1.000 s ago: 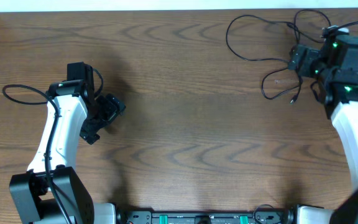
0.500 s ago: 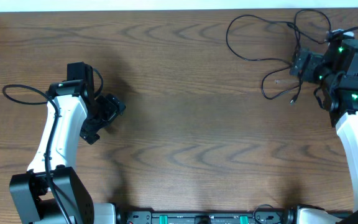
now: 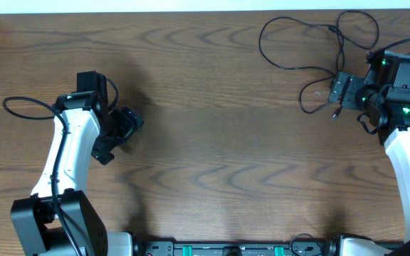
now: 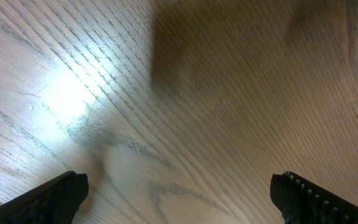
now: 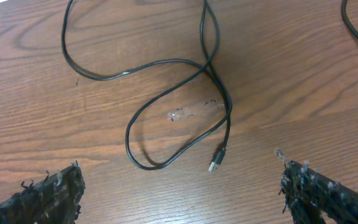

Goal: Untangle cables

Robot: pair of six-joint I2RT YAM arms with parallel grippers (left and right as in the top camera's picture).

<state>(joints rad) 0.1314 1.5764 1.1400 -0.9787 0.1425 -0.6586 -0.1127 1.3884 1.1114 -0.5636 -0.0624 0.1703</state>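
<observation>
Right gripper gapes wide and empty over the black cables — their far loops cut off; left gripper likewise spread, holding nothing.

The overhead camera looks straight down from high above and takes in the whole wooden surface, the left arm, the right arm and the base rail along the lower edge. The left wrist camera sits behind the left hand and faces the surface from very near, so blurred wood grain fills it, with the fingertips in the lower corners. The right wrist camera sits behind the right hand, somewhat higher, tilted down and forward. With the overhead view it shares the looped black cable and its plug, which the overhead view shows small at far right.
</observation>
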